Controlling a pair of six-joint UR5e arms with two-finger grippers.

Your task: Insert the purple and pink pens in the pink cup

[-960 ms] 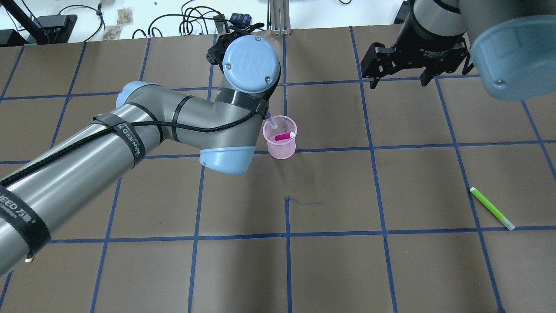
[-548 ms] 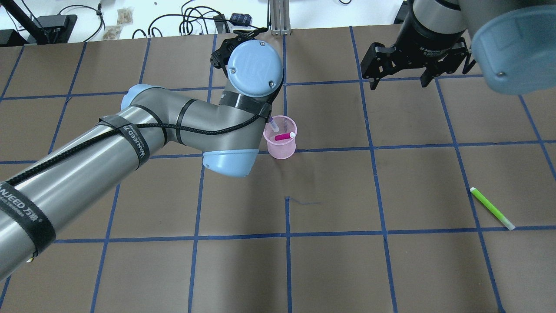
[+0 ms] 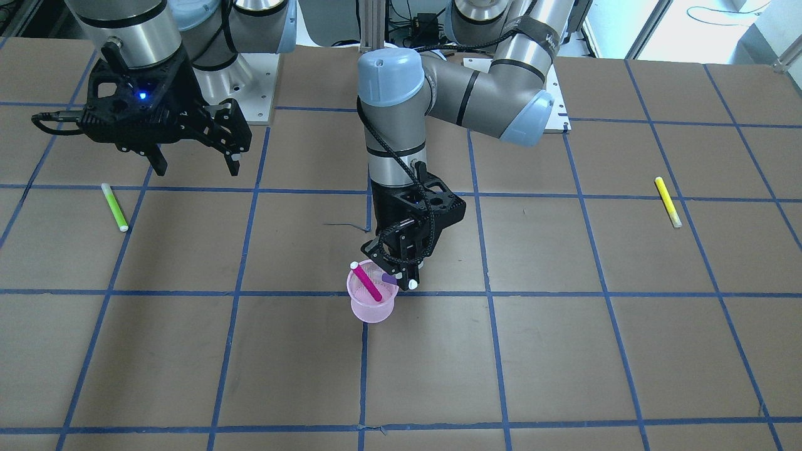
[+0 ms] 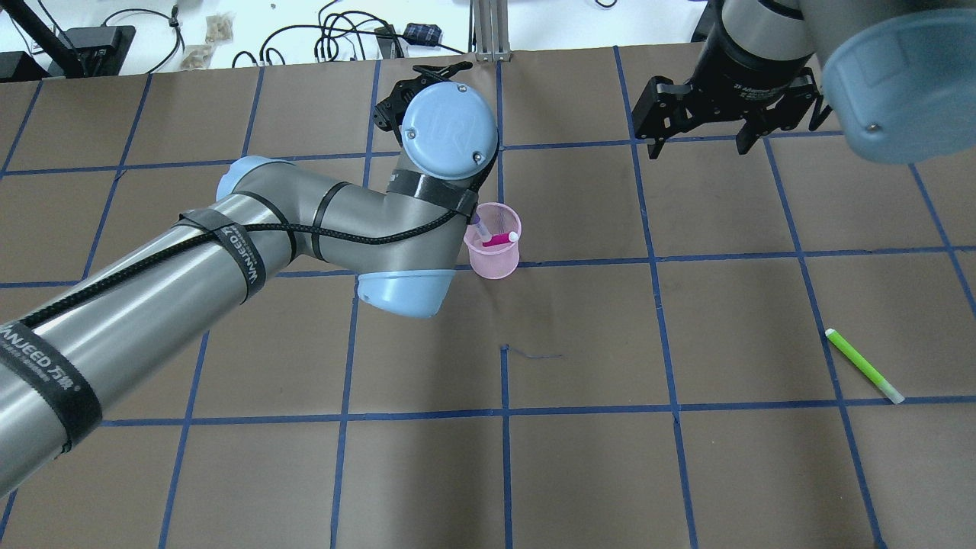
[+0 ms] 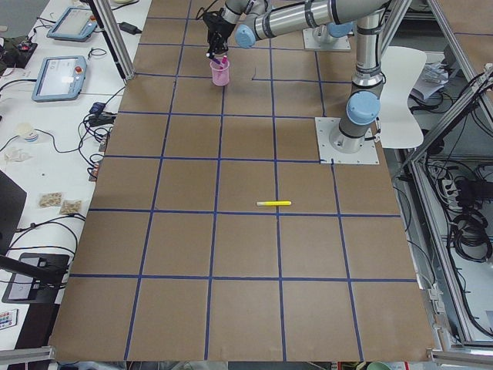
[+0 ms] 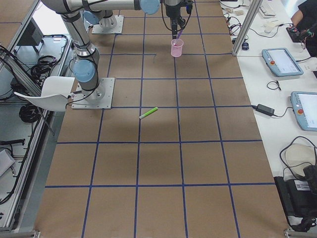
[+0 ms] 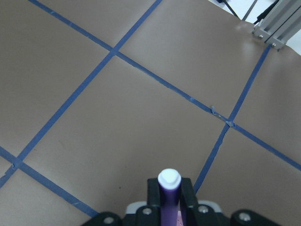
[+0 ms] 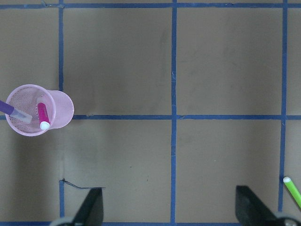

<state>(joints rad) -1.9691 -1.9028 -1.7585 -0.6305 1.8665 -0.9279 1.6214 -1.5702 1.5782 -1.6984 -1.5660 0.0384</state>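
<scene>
The pink mesh cup stands near the table's middle, also in the overhead view. The pink pen leans inside it, white cap up. My left gripper is shut on the purple pen and holds it tilted at the cup's rim. The pen's lower end is inside the cup in the right wrist view, next to the pink pen. The left wrist view shows the purple pen between the fingers. My right gripper is open and empty, far from the cup.
A green pen lies on the table on my right side, on the left in the front view. A yellow pen lies on my left side. Blue tape lines grid the brown table. Cables lie beyond the far edge.
My left arm has shifted slightly toward the cup, and less of the purple pen shows above the rim. The right arm has barely moved.
</scene>
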